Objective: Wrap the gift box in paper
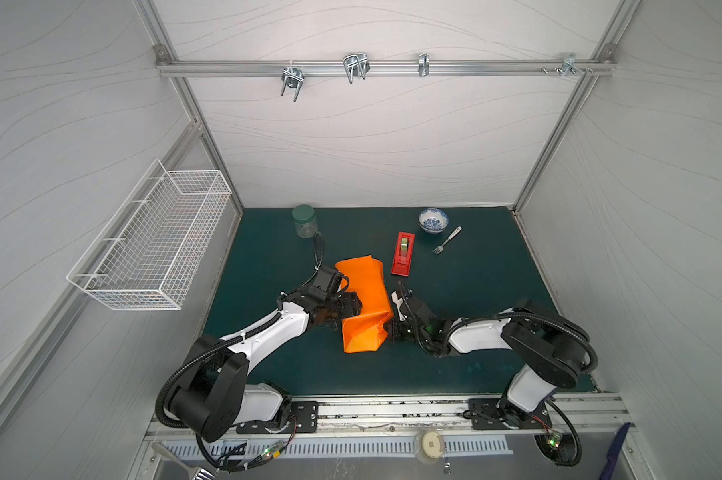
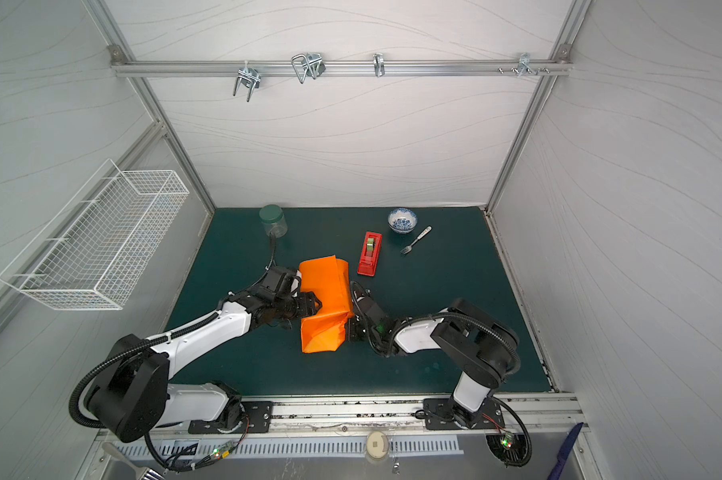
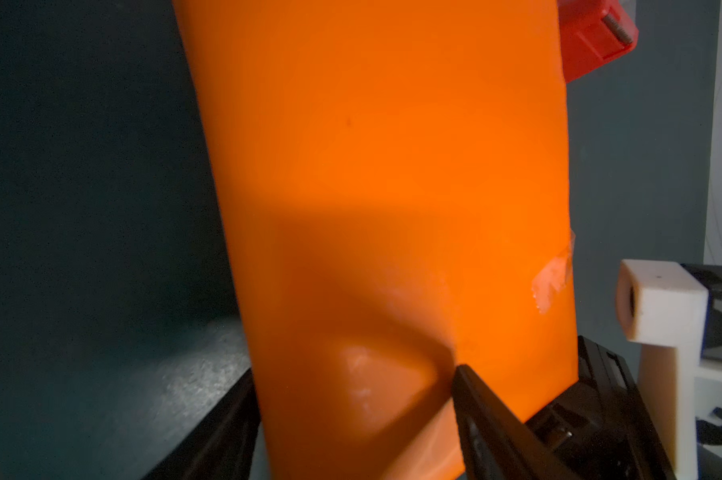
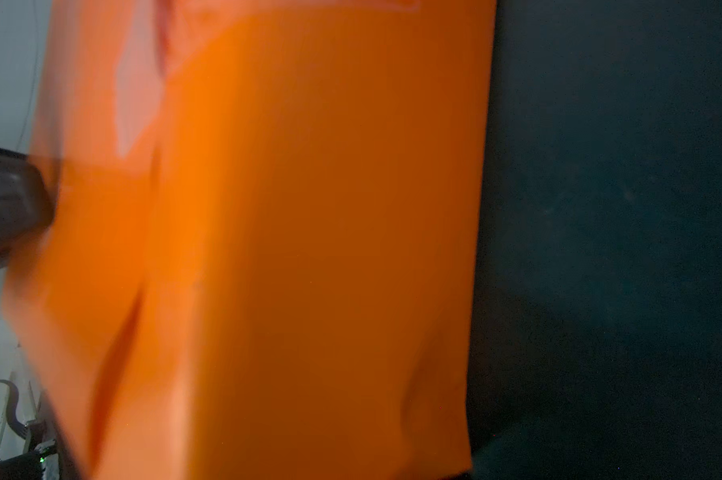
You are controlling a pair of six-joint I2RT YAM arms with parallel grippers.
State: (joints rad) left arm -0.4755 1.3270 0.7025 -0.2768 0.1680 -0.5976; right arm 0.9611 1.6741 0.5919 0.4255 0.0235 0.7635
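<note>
The orange paper (image 1: 363, 291) (image 2: 326, 291) is folded into a bundle at the middle of the mat; the gift box is hidden, with only paper showing. My left gripper (image 1: 351, 305) (image 2: 313, 305) comes in from the left, its jaws spread wide around the bundle (image 3: 372, 166). Both fingers touch the paper, and one fingertip (image 3: 461, 372) dents it. A bit of clear tape (image 3: 552, 278) sticks to the paper's edge. My right gripper (image 1: 392, 328) (image 2: 351, 328) sits shut against the bundle's right lower edge. In the right wrist view the paper (image 4: 288, 249) hides its fingers.
A red tape dispenser (image 1: 403, 253) (image 2: 369, 253) lies just behind the bundle on the right. Further back are a blue-patterned bowl (image 1: 433, 220), a fork (image 1: 446, 240) and a green-lidded jar (image 1: 304, 221). A white wire basket (image 1: 151, 237) hangs on the left wall.
</note>
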